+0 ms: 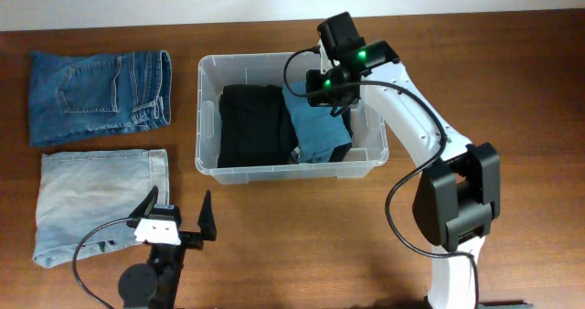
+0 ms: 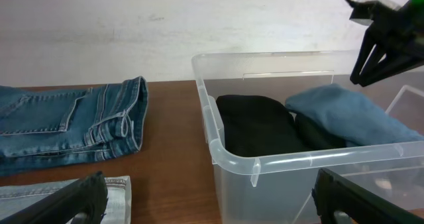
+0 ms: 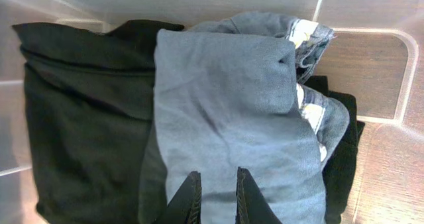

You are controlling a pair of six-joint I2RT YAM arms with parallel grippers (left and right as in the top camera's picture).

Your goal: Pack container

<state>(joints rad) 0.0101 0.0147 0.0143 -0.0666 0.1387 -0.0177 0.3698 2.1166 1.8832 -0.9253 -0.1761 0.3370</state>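
Black garment (image 1: 251, 126) and blue garment (image 1: 315, 131) sit in the container (image 1: 203, 117); dark jeans (image 1: 96, 94) and light jeans (image 1: 96, 195) wait left. Right gripper (image 3: 215, 179) nearly closed, seemingly empty; left gripper (image 1: 180, 208) wide open

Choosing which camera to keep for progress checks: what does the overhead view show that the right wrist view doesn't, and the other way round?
Only overhead: dark jeans and pale jeans lying on the table left of the container, plus the open left gripper. Only right wrist: the right gripper, nearly closed, over the blue garment. Both: black garment and blue garment in the container.
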